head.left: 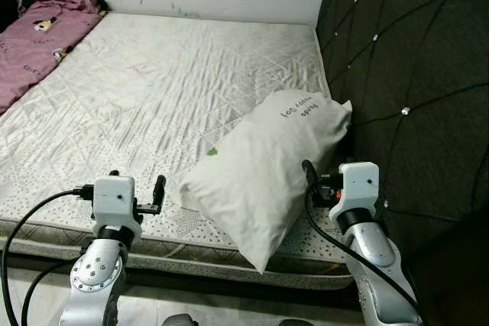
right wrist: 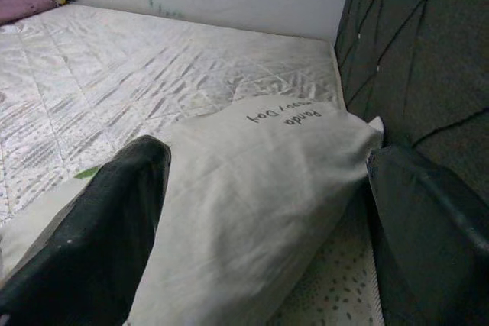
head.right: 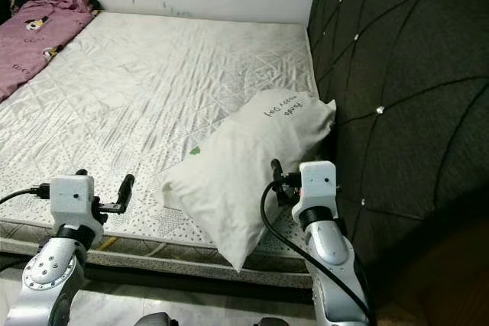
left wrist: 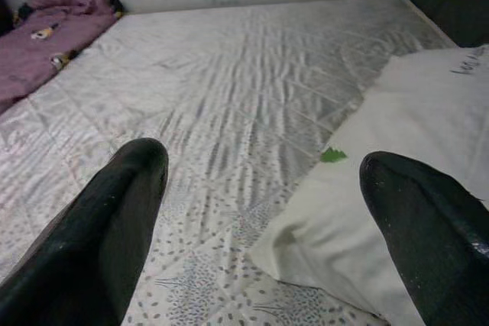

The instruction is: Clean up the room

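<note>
1. The pillow (head.left: 263, 173) lies askew at the bed's near right corner — its far end with the writing touches the headboard (head.left: 412, 74), its near corner hangs over the near edge of the mattress (head.left: 153, 89).
2. A pink blanket (head.left: 38, 36) is bunched at the far left corner.
3. The left gripper (head.left: 158, 196) hovers over the near edge, just left of the pillow, fingers (left wrist: 99, 242) spread wide and holding nothing.
4. The right gripper (head.left: 309, 177) sits beside the pillow's right flank, next to the headboard, likewise wide open and empty (its wrist view looks along the pillow).
5. Likely handling: light, soft and floppy — it would sag from a one-sided pinch. Better to squeeze a thick fold at each long side, both arms together.
</note>
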You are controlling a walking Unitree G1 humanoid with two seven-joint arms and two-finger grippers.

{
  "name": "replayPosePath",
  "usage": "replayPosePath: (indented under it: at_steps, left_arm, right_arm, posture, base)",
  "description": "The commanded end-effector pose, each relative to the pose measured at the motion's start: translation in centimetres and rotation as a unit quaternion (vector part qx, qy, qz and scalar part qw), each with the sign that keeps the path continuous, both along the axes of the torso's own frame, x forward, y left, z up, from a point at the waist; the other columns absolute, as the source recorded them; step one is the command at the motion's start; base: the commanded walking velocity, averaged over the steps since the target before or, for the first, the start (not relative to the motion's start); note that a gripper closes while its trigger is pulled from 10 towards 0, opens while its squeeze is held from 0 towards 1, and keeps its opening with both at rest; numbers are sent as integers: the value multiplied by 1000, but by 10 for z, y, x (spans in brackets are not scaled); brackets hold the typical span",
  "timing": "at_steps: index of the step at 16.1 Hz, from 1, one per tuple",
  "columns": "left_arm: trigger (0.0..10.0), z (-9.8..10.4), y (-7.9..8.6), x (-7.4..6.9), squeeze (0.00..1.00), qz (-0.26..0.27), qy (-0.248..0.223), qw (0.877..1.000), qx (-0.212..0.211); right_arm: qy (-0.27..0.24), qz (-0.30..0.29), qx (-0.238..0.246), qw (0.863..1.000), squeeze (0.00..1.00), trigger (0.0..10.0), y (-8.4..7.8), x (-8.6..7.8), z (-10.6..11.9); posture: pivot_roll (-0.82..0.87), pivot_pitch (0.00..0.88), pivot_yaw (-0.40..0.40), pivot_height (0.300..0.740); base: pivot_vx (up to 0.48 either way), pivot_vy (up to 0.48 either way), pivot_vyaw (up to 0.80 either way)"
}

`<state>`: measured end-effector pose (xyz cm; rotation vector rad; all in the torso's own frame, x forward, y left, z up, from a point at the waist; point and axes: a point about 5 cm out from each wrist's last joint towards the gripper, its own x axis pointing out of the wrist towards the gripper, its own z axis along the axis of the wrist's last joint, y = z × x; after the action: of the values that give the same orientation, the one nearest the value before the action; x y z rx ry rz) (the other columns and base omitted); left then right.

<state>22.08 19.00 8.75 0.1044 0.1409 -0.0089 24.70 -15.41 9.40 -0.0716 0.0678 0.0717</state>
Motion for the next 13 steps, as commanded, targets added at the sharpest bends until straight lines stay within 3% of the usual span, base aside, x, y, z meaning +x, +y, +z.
replayPosePath:
  at_steps: [1,13]
  left_arm:
    - [10000,4,1,1,0,0,-4,1000,1]
    - [10000,3,3,2,0,14,-6,1000,0]
  right_arm:
    - [-3,3,7,1000,0,10000,3,1,4]
    - [-7,27,8,1000,0,10000,11,8,5]
  posture:
    - [25,35,27,740]
    - [42,19,2,740]
  base:
    - [0,0,0]
    - [0,0,0]
